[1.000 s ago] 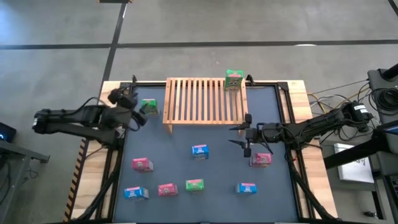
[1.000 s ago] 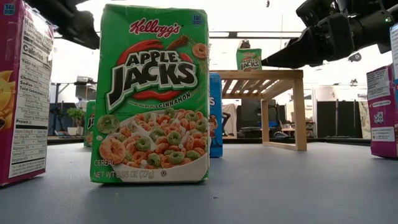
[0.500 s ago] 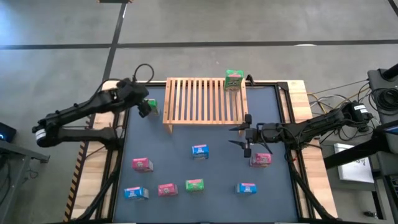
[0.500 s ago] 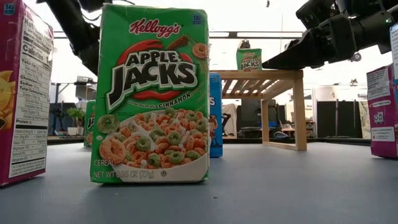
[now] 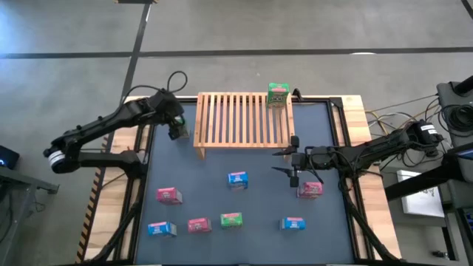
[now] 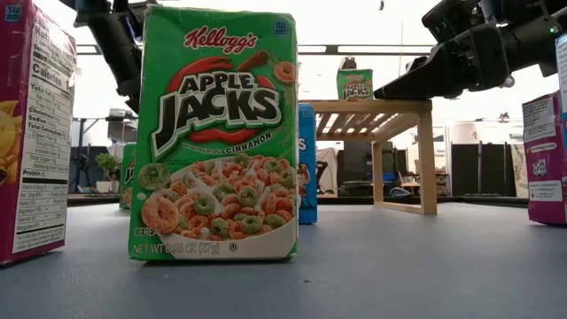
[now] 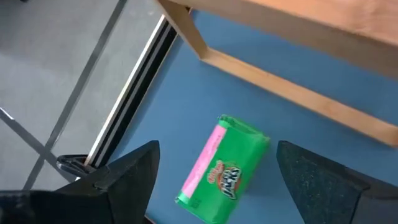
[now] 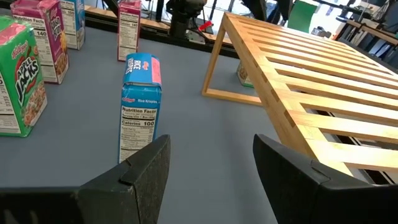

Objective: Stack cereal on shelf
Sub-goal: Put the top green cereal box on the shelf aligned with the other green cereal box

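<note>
A green cereal box (image 7: 222,169) stands on the dark table just left of the wooden slatted shelf (image 5: 244,118). My left gripper (image 5: 176,127) hangs above it, open, with a finger (image 7: 127,180) on either side and clear of it. Another green box (image 5: 278,94) stands on the shelf's far right corner. My right gripper (image 5: 290,162) waits open near the shelf's near right leg, beside a pink box (image 5: 310,189). Pink (image 5: 169,194), blue (image 5: 237,179) and green (image 5: 231,219) boxes stand on the near half of the table.
More boxes stand along the near edge: blue (image 5: 161,229), pink (image 5: 198,225), blue (image 5: 293,223). The shelf's left leg (image 7: 186,28) and lower rail are close to the left gripper. The table's black frame (image 5: 140,159) runs along its left side. Most shelf slats are bare.
My left arm has swung from the table's left side toward the far edge and the shelf, ending with its gripper over the green box beside the shelf. The box has not moved.
</note>
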